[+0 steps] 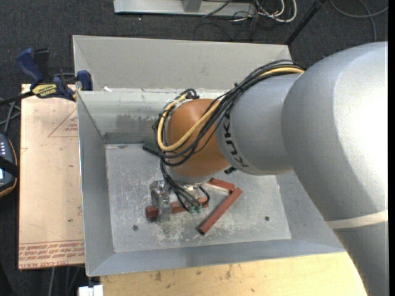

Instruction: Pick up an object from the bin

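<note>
Scuffed grey metal bin (123,184) with a speckled floor. Reddish-brown square bars lie mid-floor. A long bar (220,210) lies diagonally, and a short block (151,213) sits just beside the gripper (163,205). The arm's orange cover (191,134) overhangs them and the gripper points down. Cannot tell how far the gripper is open, or whether it holds anything.

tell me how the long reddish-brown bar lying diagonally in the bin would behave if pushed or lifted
The long reddish-brown bar looks stiff: it lies straight with no sag. Its squared edges suggest it would slide or pivot on the grey metal bin floor rather than roll. Gripped near one end, it would probably tilt.
</note>
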Robot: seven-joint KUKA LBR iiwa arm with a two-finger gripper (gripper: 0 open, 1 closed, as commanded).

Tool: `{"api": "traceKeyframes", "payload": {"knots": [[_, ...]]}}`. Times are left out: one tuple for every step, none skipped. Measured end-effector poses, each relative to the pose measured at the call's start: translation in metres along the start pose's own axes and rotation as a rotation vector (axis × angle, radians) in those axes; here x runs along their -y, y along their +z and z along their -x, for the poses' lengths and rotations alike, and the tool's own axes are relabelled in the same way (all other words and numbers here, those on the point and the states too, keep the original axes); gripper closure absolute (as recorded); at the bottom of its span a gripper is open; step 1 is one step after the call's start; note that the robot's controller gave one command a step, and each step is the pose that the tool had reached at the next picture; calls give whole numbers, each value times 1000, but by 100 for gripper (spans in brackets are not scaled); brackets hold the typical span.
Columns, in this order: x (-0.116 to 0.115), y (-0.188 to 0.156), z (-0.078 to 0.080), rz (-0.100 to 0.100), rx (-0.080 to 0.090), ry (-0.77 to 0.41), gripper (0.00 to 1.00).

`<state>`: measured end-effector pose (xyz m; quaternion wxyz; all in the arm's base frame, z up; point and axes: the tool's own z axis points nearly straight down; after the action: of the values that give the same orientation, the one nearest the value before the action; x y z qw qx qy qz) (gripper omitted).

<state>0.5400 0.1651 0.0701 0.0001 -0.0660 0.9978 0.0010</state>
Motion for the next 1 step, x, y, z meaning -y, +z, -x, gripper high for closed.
{"api": "traceKeyframes", "payload": {"knots": [[0,0,0,0,0,0,100]]}}
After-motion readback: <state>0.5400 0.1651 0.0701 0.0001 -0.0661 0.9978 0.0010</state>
